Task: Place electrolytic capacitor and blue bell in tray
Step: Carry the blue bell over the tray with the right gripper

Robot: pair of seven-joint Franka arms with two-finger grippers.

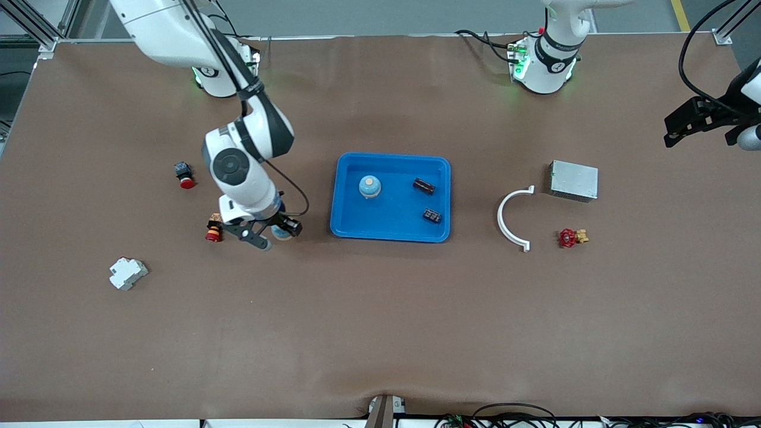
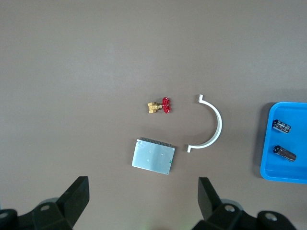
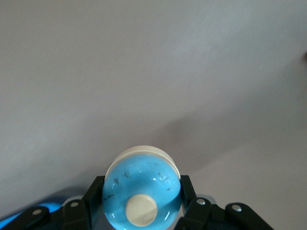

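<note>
A blue bell (image 3: 142,188) with a cream button sits clamped between the fingers of the right gripper (image 1: 270,232), low over the desk (image 1: 380,333) just beside the blue tray (image 1: 351,223), at that tray's end toward the right arm. A second blue bell (image 1: 370,186) already stands in the tray, along with two electrolytic capacitors (image 1: 423,186) (image 1: 431,215) at its end away from the right gripper. A red push button (image 1: 213,229) lies close beside the right gripper, another red push button (image 1: 185,175) and a white DIN-rail part (image 1: 127,273) a little farther off. The left gripper (image 2: 144,201) waits with fingers spread wide, high above a grey metal box (image 2: 153,156), a white curved clip (image 2: 209,124) and a red-handled valve (image 2: 159,106).
</note>
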